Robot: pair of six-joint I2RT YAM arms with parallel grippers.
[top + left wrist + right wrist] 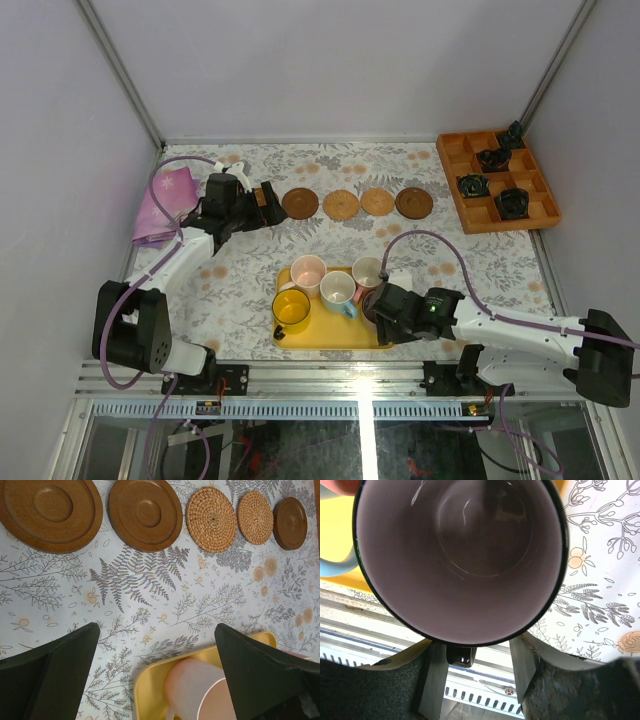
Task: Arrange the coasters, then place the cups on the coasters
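Several round brown coasters (341,205) lie in a row across the back of the table; in the left wrist view three of them are wooden (145,512) and two woven (211,518). My left gripper (258,205) hovers open at the row's left end, holding nothing (155,675). On the yellow tray (320,335) stand the pale pink cup (308,270), the light blue cup (338,290), the salmon cup (368,270) and the yellow cup (291,308). My right gripper (382,300) is over the tray's right end. Its jaws straddle the handle (461,656) of the mauve cup (460,555), the right jaw still apart from it.
A wooden compartment tray (545,215) with small black gadgets stands at the back right. A purple cloth (165,205) lies at the back left beside my left arm. The table's metal front rail (485,690) runs just below the mauve cup.
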